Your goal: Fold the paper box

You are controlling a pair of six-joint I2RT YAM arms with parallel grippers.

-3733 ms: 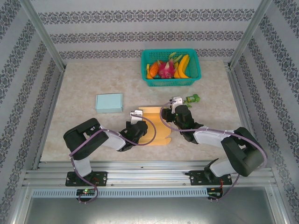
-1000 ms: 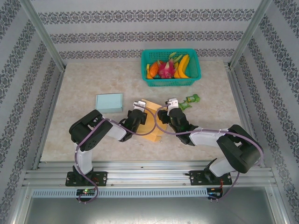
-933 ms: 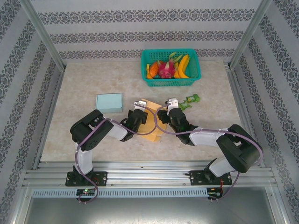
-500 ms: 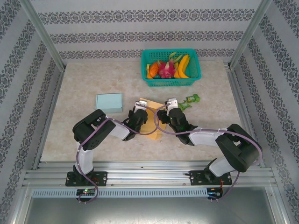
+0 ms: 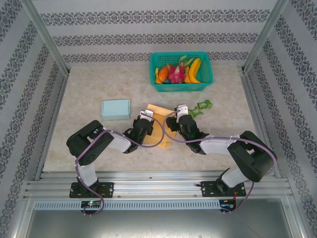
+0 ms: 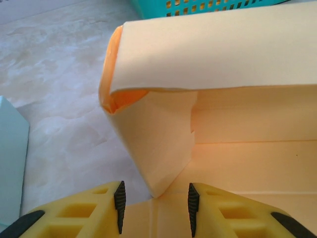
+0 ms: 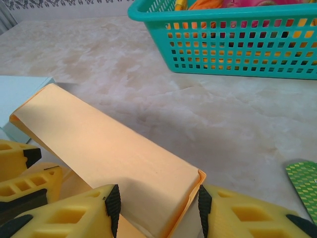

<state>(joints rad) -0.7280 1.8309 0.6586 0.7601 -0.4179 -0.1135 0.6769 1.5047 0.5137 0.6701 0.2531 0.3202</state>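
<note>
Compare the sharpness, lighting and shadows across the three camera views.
Top external: even, soft light, sharp throughout. Left wrist: the orange paper box sits close, its top flap shading the crease beneath. Right wrist: the teal plastic basket is crisp; a soft shadow dims the box's near end.

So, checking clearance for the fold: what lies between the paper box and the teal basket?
Nothing: bare tabletop runs from the paper box to the basket, seen in the right wrist view.

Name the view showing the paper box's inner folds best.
Left wrist: the paper box close up, inner flap and creases plain. Right wrist shows its outer panel; top external, a small distant patch.
</note>
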